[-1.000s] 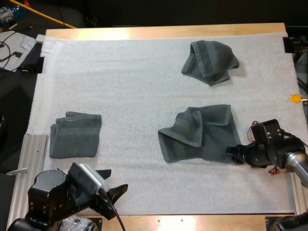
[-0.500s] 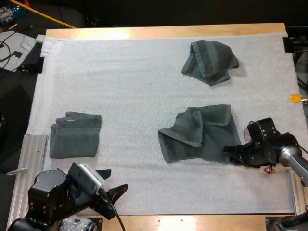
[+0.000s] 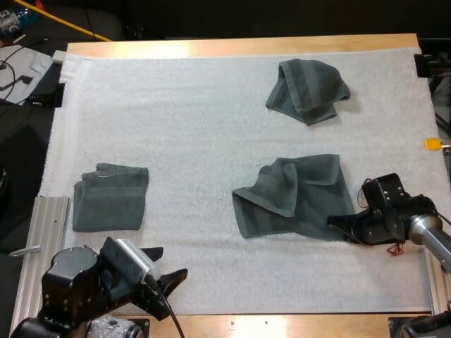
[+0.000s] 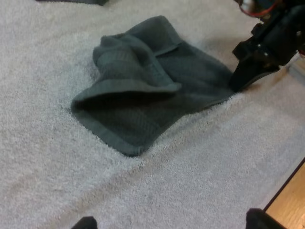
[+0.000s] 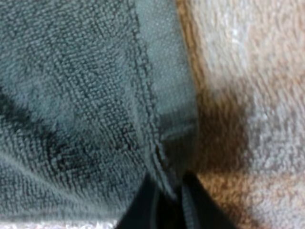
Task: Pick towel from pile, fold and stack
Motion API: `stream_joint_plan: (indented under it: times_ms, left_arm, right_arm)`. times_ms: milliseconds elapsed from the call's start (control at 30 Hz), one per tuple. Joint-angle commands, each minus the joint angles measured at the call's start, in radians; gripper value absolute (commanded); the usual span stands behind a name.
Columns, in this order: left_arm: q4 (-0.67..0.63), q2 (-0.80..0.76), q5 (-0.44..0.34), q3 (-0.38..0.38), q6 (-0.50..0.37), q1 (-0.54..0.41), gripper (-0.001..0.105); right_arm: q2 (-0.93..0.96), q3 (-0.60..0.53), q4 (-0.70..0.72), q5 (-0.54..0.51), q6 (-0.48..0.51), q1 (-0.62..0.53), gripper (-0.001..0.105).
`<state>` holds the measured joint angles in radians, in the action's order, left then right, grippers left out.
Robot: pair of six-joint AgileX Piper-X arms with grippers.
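Right wrist view: right fingers clamp the middle towel at its hem; left wrist view: left fingers spread over bare mat.

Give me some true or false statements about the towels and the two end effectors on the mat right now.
1. Three towels lie on the mat: a folded towel, a middle towel and a crumpled towel. True.
2. The crumpled towel sits on top of the folded towel. False: they lie well apart, with the crumpled towel at the far right and the folded towel at the left.
3. The right end effector is shut on the middle towel's hem at its near right corner. True.
4. The left end effector grips the folded towel. False: it is open and clear of every towel, by the mat's near edge.
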<state>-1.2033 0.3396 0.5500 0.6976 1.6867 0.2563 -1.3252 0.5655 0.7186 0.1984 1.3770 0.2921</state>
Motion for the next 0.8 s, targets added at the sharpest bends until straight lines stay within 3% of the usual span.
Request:
stream_joint_plan:
  times_ms: [0, 400, 767]
  left_arm:
    - [0.015, 0.035, 0.014, 0.003, -0.015, 0.003, 0.061]
    - [0.104, 0.196, 0.048, -0.006, -0.026, 0.035, 0.061]
    - [0.276, 0.433, 0.015, -0.011, 0.066, 0.271, 0.061]
  right_arm:
    - [0.047, 0.002, 0.065, -0.002, 0.029, 0.004, 0.0]
    - [0.103, 0.002, 0.126, -0.004, 0.039, 0.003, 0.0]
    - [0.123, 0.0, 0.142, -0.003, 0.046, 0.003, 0.0]
